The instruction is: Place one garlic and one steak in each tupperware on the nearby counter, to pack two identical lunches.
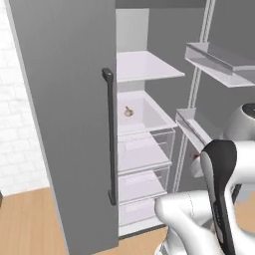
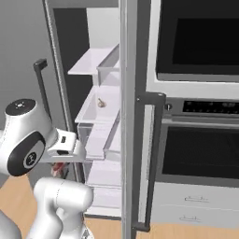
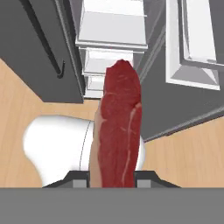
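Steak (image 3: 117, 131) sits clamped between my fingers, a long dark-red slab with a thin pale streak down one side and a tan edge of fat along the other. In the hand view it stands straight up from my gripper (image 3: 113, 183), whose jaws are drawn in tight on its lower end, and the meat's rounded far end points toward the open fridge (image 3: 111, 39). Under it I see the wooden floor (image 3: 26, 109).

In the right base view my hand (image 2: 63, 144) hangs low in front of the open fridge, just outside its lower drawers, and a small patch of red peeks out beneath it at the bottom edge of the wrist. In the left base view the same red speck shows beside my forearm, near the right edge of the fridge opening.

One garlic (image 1: 128, 111) lies inside the fridge, on the white shelf tray (image 1: 149, 117) in the middle of the compartment, toward the tray's back left corner. The right base view shows that bulb on the same tray, well above my hand. It touches nothing but the tray floor.

The fridge door (image 1: 64, 124) stands swung open on the right, and the left door is shut with its dark vertical handle (image 1: 110, 134) facing me. To the right of the fridge sits a built-in oven (image 2: 196, 149).
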